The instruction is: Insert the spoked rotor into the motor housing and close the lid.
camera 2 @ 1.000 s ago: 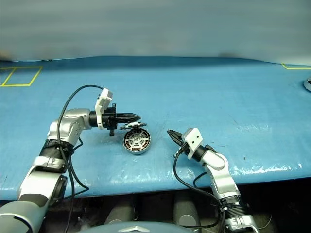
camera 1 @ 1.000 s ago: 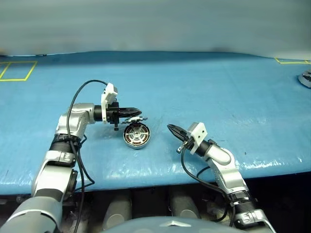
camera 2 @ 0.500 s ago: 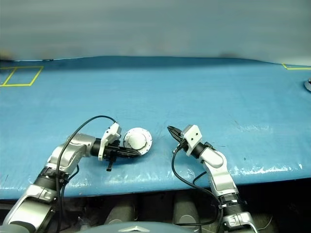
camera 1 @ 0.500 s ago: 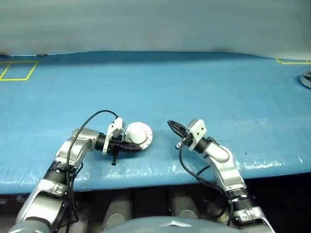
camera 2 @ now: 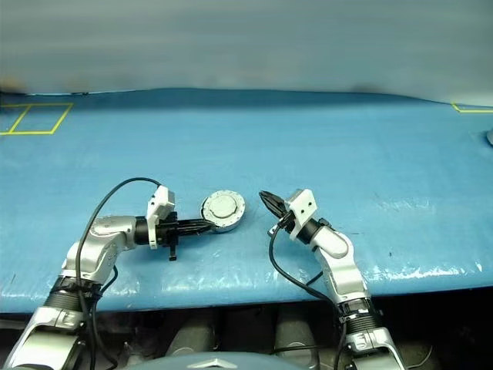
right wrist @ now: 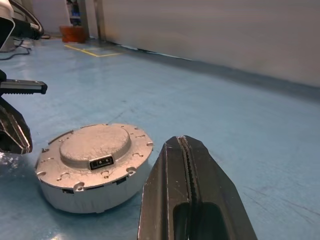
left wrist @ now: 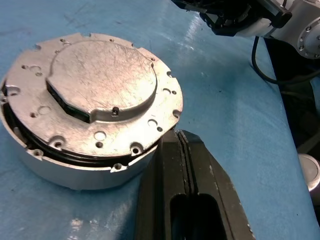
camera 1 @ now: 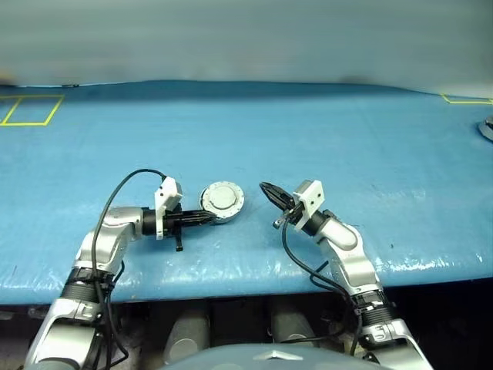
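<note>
The round pale grey metal lid [camera 1: 222,199] is lying not fully seated on the silver motor housing [left wrist: 75,172] on the blue tabletop [camera 1: 347,139], so assembly isn't finished. I am resting my left claw [camera 1: 202,219], pinched empty, beside it; my right claw [camera 1: 267,190] is hovering shut, holding nothing.

A broad counter [camera 1: 323,131] covered in glossy blue sheeting carries the scene. Yellow tape outlines a rectangle [camera 1: 31,110] at its far left corner, and another yellow tape corner mark [camera 1: 464,98] sits at the far right. A small pale grey round object [camera 1: 487,127] lies at the right edge, cut off by the frame. Behind the counter stands a plain grey wall [camera 1: 246,38].
</note>
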You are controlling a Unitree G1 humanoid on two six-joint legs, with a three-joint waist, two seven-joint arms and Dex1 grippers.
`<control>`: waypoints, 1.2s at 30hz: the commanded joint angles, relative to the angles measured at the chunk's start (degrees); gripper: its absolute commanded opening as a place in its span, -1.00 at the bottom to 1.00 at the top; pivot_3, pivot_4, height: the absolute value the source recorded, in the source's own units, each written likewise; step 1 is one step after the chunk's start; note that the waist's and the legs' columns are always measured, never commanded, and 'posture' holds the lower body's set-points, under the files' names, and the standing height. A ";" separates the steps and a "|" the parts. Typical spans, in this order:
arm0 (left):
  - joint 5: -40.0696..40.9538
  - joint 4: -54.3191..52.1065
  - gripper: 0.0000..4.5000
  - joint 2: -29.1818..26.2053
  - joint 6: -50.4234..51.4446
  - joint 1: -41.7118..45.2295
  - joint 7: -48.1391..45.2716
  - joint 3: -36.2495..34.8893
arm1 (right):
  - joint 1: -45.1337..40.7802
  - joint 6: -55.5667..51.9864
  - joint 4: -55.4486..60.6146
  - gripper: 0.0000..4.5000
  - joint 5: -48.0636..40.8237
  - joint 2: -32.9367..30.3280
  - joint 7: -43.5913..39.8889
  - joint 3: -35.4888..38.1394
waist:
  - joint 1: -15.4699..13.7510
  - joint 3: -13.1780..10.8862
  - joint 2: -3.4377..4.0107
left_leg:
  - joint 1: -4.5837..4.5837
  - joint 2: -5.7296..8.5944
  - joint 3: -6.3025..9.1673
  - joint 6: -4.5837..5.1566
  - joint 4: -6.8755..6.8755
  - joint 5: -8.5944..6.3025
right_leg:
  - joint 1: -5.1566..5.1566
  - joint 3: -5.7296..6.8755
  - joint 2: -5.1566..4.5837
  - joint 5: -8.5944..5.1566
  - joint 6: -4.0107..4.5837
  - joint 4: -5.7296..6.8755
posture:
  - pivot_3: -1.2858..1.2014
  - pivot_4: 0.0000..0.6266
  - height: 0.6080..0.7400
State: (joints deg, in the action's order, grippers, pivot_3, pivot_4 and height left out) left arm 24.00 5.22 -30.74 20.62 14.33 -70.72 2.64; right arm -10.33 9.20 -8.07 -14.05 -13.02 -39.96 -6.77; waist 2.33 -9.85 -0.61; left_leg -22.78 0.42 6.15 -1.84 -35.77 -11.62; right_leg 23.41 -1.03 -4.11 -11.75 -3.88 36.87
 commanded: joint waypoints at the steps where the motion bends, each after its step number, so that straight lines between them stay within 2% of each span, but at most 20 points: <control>1: 4.36 -7.32 -0.99 -2.35 0.87 -2.76 -2.64 -1.97 | -0.97 -1.49 3.30 -1.00 -2.83 -0.25 -3.16 -0.12 | 0.04 0.00 0.01 | 0.00 0.00 0.00 0.00 0.01 0.00 | 0.01 0.00 0.00 0.00 0.00 -0.01 | 0.03 -0.52 1.00; 4: 3.60 -10.60 -0.99 -4.44 -1.01 -6.36 -2.43 -2.19 | -1.73 -3.11 3.43 -1.00 -3.41 0.00 -5.41 -1.43 | 0.12 -0.01 0.03 | 0.04 -0.04 -0.01 0.00 0.05 -0.01 | 0.02 0.01 0.01 -0.04 0.07 0.01 | 0.03 -0.52 1.00; 8: 3.87 -10.03 -0.99 -2.89 -3.53 -7.65 2.82 -5.96 | -3.36 -5.96 1.83 -1.00 -1.71 0.49 -5.88 -3.31 | -0.06 -0.02 0.03 | 0.08 -0.07 0.00 0.00 0.07 0.00 | 0.02 0.03 0.05 -0.07 0.11 0.05 | 0.03 -0.52 1.00; 11: 1.78 -10.11 -1.00 -2.24 -6.26 -9.32 6.91 -7.19 | -5.52 -5.70 -0.57 -0.74 2.95 0.39 -4.34 -5.60 | -0.09 -0.01 0.03 | 0.08 -0.07 -0.01 0.00 0.04 0.00 | 0.01 0.02 0.05 -0.07 0.11 0.04 | 0.03 -0.52 1.00; 16: -2.19 -8.41 -1.00 -0.98 -13.33 -12.47 10.54 -6.82 | -8.83 -3.82 -2.81 0.00 9.57 1.40 0.94 -7.21 | -0.13 -0.02 0.03 | 0.04 -0.07 -0.09 -0.02 0.17 -0.01 | 0.13 -0.03 0.05 -0.06 0.12 0.00 | 0.03 -0.52 1.00; 21: -1.50 -8.23 -1.00 1.46 -16.26 -15.05 13.90 -8.69 | -10.48 -6.41 -1.80 0.75 11.11 0.99 -0.86 -9.54 | -0.15 -0.01 0.03 | 0.05 -0.07 -0.07 -0.02 0.23 -0.01 | 0.14 -0.01 0.05 -0.07 0.13 0.00 | 0.03 -0.52 1.00; 23: -1.39 -7.84 -1.00 2.08 -16.85 -15.99 14.78 -9.13 | -11.34 -6.39 -2.27 0.99 12.60 0.66 -1.13 -10.74 | -0.08 -0.01 0.03 | 0.06 -0.07 -0.07 -0.02 0.21 -0.01 | 0.12 -0.01 0.05 -0.07 0.13 0.01 | 0.03 -0.52 1.00; 36: -0.66 -6.23 -1.00 5.34 -20.62 -18.62 18.01 -10.23 | -15.51 -11.00 -8.27 0.99 12.11 3.45 -3.04 -12.03 | -0.04 -0.01 0.02 | 0.09 -0.07 -0.09 -0.02 0.18 -0.01 | 0.09 -0.01 0.05 -0.07 0.13 0.02 | 0.03 -0.52 1.00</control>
State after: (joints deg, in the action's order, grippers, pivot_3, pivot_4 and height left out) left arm 22.68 -0.52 -25.77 1.59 -4.24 -53.18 -6.34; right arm -25.26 -0.70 -16.01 -0.89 -10.02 -42.45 -19.60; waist 2.28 -9.86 -0.59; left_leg -22.69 0.35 6.07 -1.86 -35.60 -11.63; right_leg 23.50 -1.04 -4.06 -11.82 -3.76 36.89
